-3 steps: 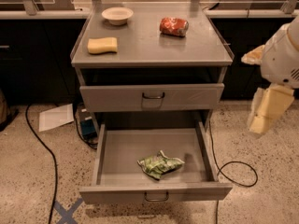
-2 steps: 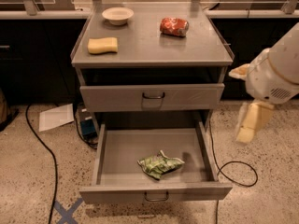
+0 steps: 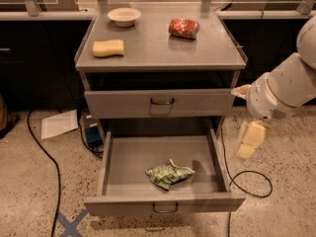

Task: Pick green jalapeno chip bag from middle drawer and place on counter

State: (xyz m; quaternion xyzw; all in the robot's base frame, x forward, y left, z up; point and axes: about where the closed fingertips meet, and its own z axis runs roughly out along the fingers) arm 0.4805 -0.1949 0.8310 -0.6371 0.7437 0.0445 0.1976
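chip bag: green jalapeno chip bag point(image 3: 169, 174) lies crumpled on the drawer floor, near the front, untouched
drawer: middle drawer point(image 3: 163, 204) is pulled out, bag open to reach from above
gripper: gripper point(image 3: 250, 141) hangs right of the drawer, outside it, well apart from the bag; open
counter: counter point(image 3: 158, 51) holds yellow sponge point(image 3: 108, 48), red can point(image 3: 183, 27), white bowl point(image 3: 124, 16); no bag there
progress: drawer looks open enough; reach, grasp, lift and place all left
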